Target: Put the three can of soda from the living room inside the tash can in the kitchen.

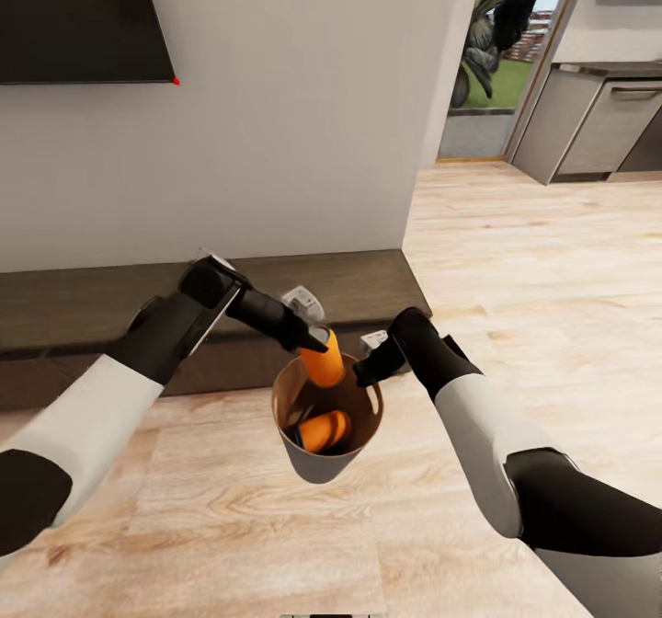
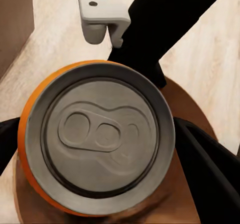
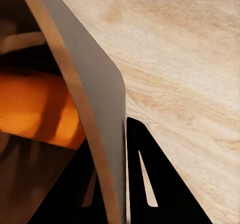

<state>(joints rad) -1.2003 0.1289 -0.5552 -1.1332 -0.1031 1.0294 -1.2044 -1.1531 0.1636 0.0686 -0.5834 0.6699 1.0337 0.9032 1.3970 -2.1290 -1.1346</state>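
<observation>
My left gripper (image 1: 313, 340) is shut on an orange can of soda (image 1: 324, 360), holding it tilted, its lower end dipping into the mouth of the tash can (image 1: 317, 466). In the left wrist view the can's silver top (image 2: 97, 136) sits between the black fingers (image 2: 210, 169), over the bin's brown inside (image 2: 185, 104). A second orange can (image 1: 322, 431) lies inside the bin. My right gripper (image 1: 366, 370) is shut on the bin's rim. In the right wrist view the bin wall (image 3: 95, 94) runs between its fingers (image 3: 150, 184), with an orange can (image 3: 35, 109) inside.
A long low dark-wood bench (image 1: 92, 305) stands against the white wall just behind the bin, under a black wall screen (image 1: 83, 20). Light wood floor (image 1: 515, 259) stretches right toward an opening with grey kitchen cabinets (image 1: 598, 121) and a window with plants (image 1: 487, 39).
</observation>
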